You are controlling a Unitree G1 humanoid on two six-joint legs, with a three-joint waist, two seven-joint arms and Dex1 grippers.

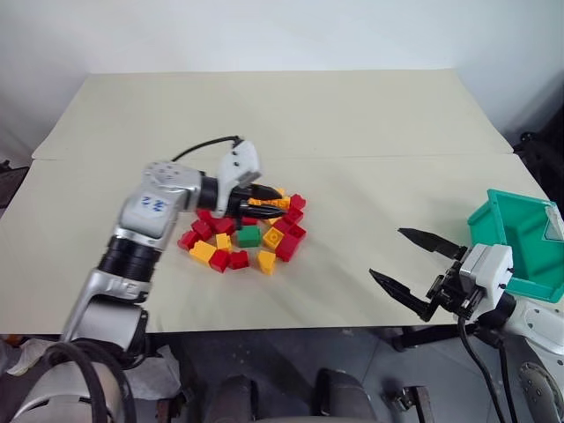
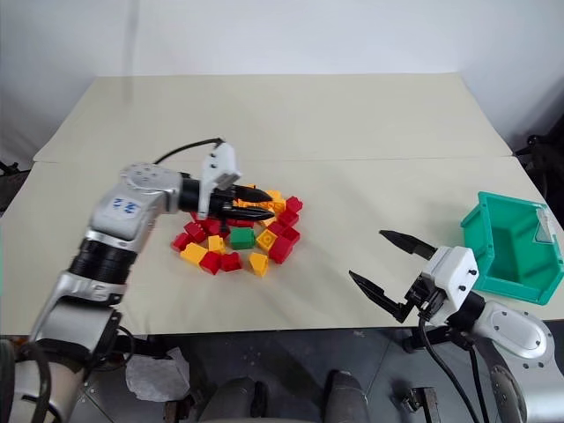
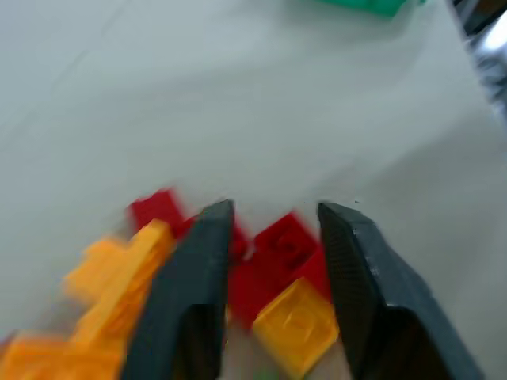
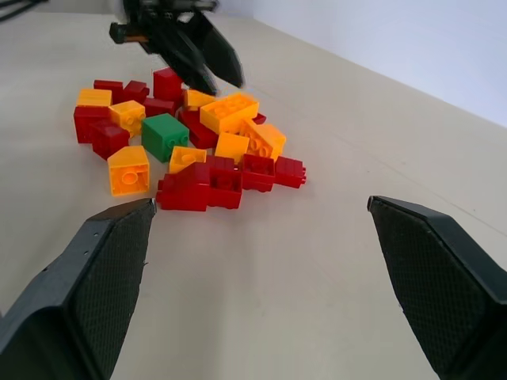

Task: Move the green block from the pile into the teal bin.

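Observation:
The green block [image 1: 249,235] lies among the red and yellow-orange bricks of the pile [image 1: 284,240] on the table, also seen in the right wrist view as the green block [image 4: 165,135]. My left gripper [image 1: 278,203] hovers just above the far side of the pile, a little behind the green block and pointing right. Its fingers [image 3: 198,277] stand apart with nothing between them. The teal bin [image 1: 520,242] sits at the table's right front corner. My right gripper [image 1: 388,253] hangs wide open and empty to the left of the bin, near the front edge.
The beige table [image 1: 264,115] has a seam running across it behind the pile. Bare tabletop lies between the pile and the bin. Dark gear stands off the table's right side [image 1: 539,154].

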